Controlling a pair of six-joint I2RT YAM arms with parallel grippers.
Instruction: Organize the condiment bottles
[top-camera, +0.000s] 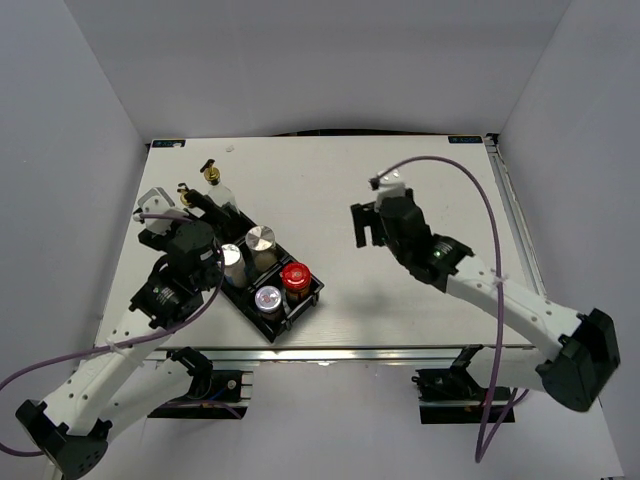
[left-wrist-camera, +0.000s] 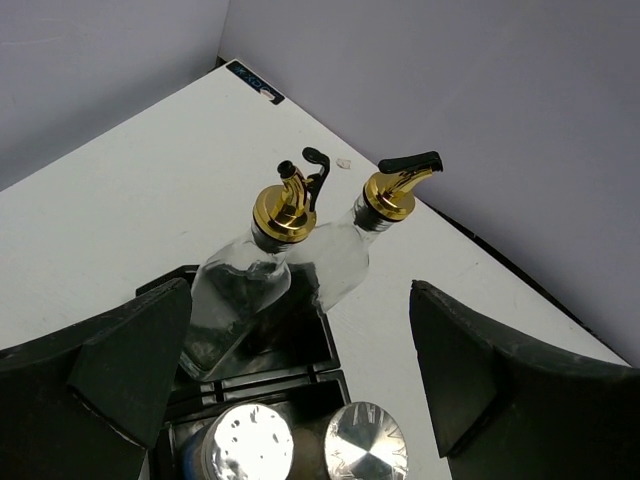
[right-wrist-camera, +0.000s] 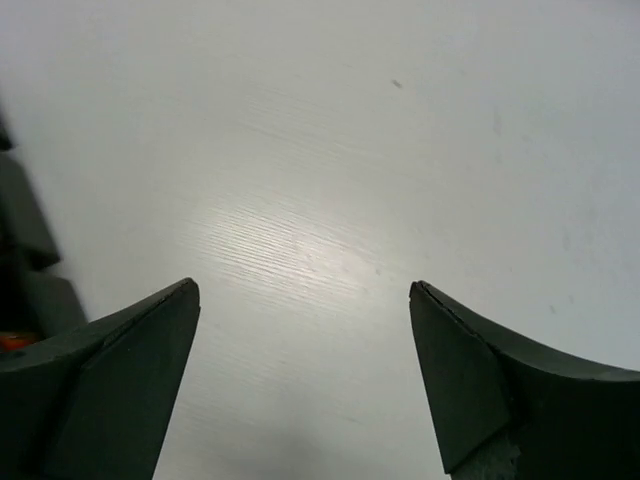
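Note:
A black divided tray (top-camera: 312, 291) lies at the left of the table. It holds two silver-lidded jars (top-camera: 260, 238) (top-camera: 232, 254), a purple-lidded jar (top-camera: 268, 297) and a red-lidded jar (top-camera: 295, 275). Two tall clear glass bottles with gold spouts (top-camera: 212, 175) (top-camera: 186, 192) stand at the tray's far end. In the left wrist view one bottle (left-wrist-camera: 240, 300) stands in the far compartment. The other bottle (left-wrist-camera: 345, 255) is just behind it; I cannot tell whether it is inside. My left gripper (top-camera: 212, 208) (left-wrist-camera: 300, 290) is open and empty above that end. My right gripper (top-camera: 366, 222) (right-wrist-camera: 300, 287) is open and empty over bare table.
The white table (top-camera: 330, 180) is boxed in by grey walls on three sides. The silver jar lids (left-wrist-camera: 248, 445) (left-wrist-camera: 366, 443) sit close under my left gripper. Purple cables (top-camera: 470, 175) loop off both arms. A metal rail (top-camera: 350, 350) runs along the near edge.

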